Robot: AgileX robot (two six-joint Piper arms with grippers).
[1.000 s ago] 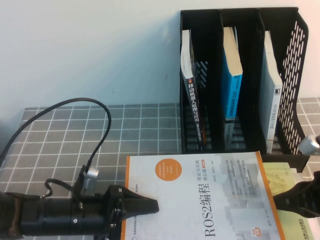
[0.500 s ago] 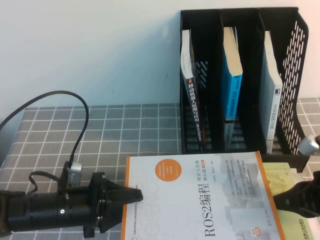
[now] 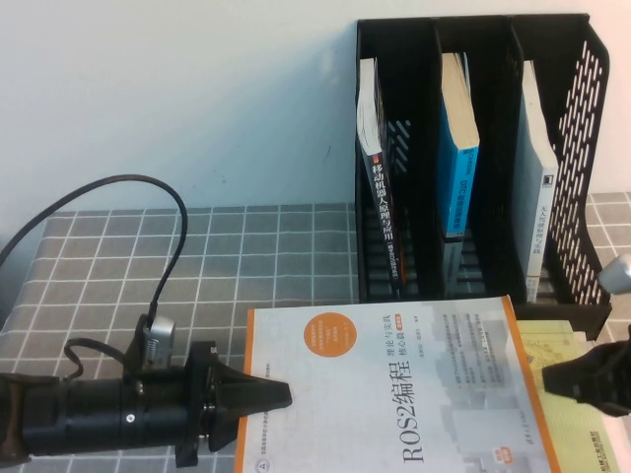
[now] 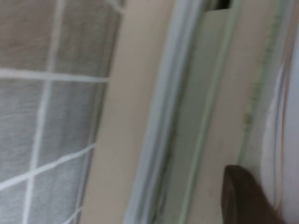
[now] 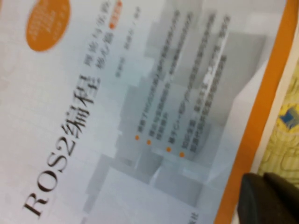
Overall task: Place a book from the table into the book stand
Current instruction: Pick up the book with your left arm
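A white book with an orange border and the title "ROS2" (image 3: 394, 384) lies flat at the table's front, on top of a yellow-green book (image 3: 554, 343). The black book stand (image 3: 577, 138) stands upright behind it with three slots. My left gripper (image 3: 281, 396) is shut, its tip at the book's left edge. The left wrist view shows the stacked page edges (image 4: 154, 116) and one dark fingertip (image 4: 245, 198). My right gripper (image 3: 552, 379) is shut at the book's right edge. The right wrist view shows the cover (image 5: 117, 116) beside the gripper (image 5: 268, 203).
Each slot of the stand holds one upright book: a white-and-black one (image 3: 377, 197), a blue one (image 3: 459, 182) and a pale grey one (image 3: 537, 197). A grey tiled cloth (image 3: 197, 266) covers the table. A black cable (image 3: 148, 197) loops above my left arm.
My left gripper drew back to the left from over the book's cover, then edged a little right again to its left edge. My right gripper shifted slightly. The book has not moved.
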